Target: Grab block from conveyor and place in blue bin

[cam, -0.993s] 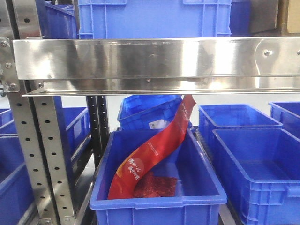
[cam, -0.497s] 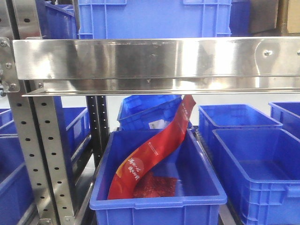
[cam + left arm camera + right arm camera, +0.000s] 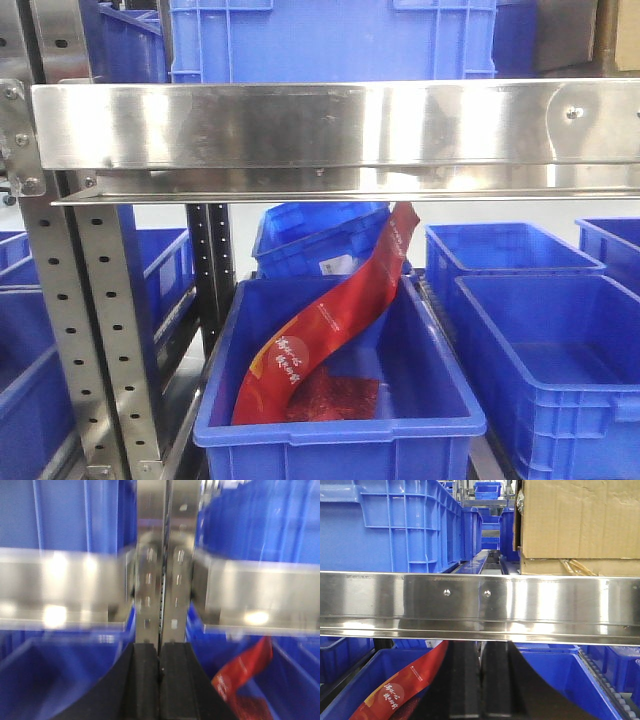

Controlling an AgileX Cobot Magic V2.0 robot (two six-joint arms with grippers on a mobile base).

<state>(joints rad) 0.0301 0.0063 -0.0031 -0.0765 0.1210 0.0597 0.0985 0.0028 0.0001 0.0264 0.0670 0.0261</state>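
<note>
Neither the block nor the conveyor is in view. Several blue bins stand on a steel rack; the nearest blue bin [image 3: 335, 432] holds a long red bag [image 3: 320, 325]. In the blurred left wrist view, my left gripper [image 3: 160, 647] is shut with nothing between its black fingers, facing a rack post with the red bag [image 3: 245, 672] at the lower right. My right gripper [image 3: 481, 645] is also shut and empty. It sits just below a steel shelf rail [image 3: 480, 605], with the red bag [image 3: 395, 695] to its left and a blue bin [image 3: 570, 680] to its right.
A steel shelf rail [image 3: 330, 125] crosses the front view, with a perforated upright [image 3: 90, 330] at the left. More blue bins [image 3: 550, 350] stand at the right and on the upper shelf [image 3: 330, 40]. A cardboard box [image 3: 580, 520] rests on the upper shelf.
The front view has shifted by a few pixels. The bins and the red bag lie as before.
</note>
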